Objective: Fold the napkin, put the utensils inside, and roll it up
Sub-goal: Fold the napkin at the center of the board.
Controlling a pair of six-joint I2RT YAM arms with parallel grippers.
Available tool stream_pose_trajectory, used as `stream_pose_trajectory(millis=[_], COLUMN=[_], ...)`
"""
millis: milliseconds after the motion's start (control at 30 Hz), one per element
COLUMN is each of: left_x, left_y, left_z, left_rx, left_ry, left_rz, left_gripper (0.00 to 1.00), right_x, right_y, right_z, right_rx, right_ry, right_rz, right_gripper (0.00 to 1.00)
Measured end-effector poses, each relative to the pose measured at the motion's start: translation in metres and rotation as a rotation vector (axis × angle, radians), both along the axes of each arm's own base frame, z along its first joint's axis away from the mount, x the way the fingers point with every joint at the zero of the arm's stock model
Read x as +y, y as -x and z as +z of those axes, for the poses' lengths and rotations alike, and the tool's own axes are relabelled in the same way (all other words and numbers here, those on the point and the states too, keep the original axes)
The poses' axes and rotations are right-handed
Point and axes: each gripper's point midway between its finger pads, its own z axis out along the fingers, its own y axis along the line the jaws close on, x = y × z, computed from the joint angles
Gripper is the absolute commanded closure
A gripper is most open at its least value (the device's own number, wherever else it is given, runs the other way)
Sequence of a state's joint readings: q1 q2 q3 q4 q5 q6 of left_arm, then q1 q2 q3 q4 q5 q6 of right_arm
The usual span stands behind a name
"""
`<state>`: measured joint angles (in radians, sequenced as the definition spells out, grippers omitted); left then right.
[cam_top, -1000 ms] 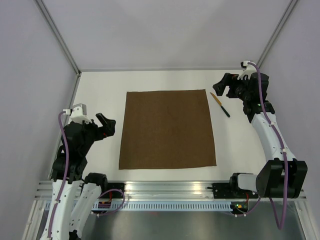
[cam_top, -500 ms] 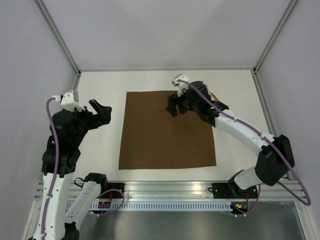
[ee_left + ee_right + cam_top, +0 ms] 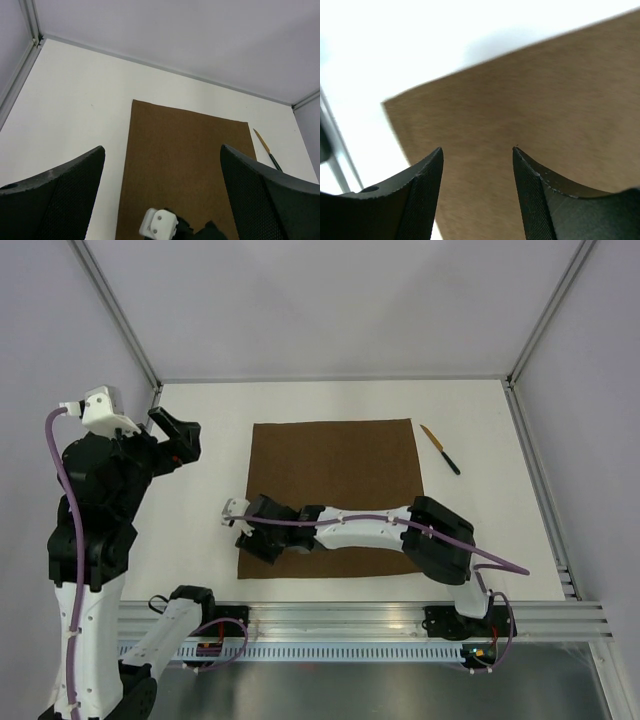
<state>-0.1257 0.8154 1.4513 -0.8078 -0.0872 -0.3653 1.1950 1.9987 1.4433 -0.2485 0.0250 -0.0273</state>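
The napkin (image 3: 335, 490) lies flat and unfolded on the white table, a dark-brown square. My right arm stretches low across its near part. The right gripper (image 3: 252, 542) hangs over the napkin's near-left corner (image 3: 387, 105), its jaws apart with only cloth (image 3: 530, 95) showing between them (image 3: 477, 150). The utensil, a slim knife (image 3: 440, 449) with an orange blade and black handle, rests on the table just off the napkin's far-right corner, also seen in the left wrist view (image 3: 265, 149). My left gripper (image 3: 178, 438) is raised high at the left, open and holding nothing (image 3: 162, 147).
A metal rail (image 3: 330, 618) runs along the near table edge by the arm bases. Grey walls with corner posts (image 3: 115, 315) close in the left, far and right sides. The right arm's wrist (image 3: 160, 227) shows at the bottom of the left wrist view.
My right arm swung from beside the knife at the far right across the napkin to its near-left corner, its jaws narrowing slightly. My left arm rose and drew back to the left.
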Motion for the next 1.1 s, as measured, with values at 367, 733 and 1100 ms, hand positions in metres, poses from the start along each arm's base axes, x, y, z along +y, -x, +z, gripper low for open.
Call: stream_pose_trajectory(millis=[367, 733, 1100], left_x=[0.004, 0.007, 0.01], left_y=[0.004, 0.004, 0.007], left_z=[-0.007, -0.009, -0.014], left_rx=[0.04, 0.049, 0.058], left_ry=[-0.009, -0.022, -0.044], left_rz=[0.018, 0.033, 0.037], left_gripper=[0.0, 0.0, 0.0], right_x=[0.046, 0.053, 0.055], right_y=[0.064, 0.063, 0.063], right_z=[-0.011, -0.047, -0.048], right_rx=[-0.02, -0.027, -0.029], right_ry=[0.003, 0.058, 0.058], right_rz=[0.126, 0.114, 0.118], right_gripper=[0.38, 0.38, 0.63])
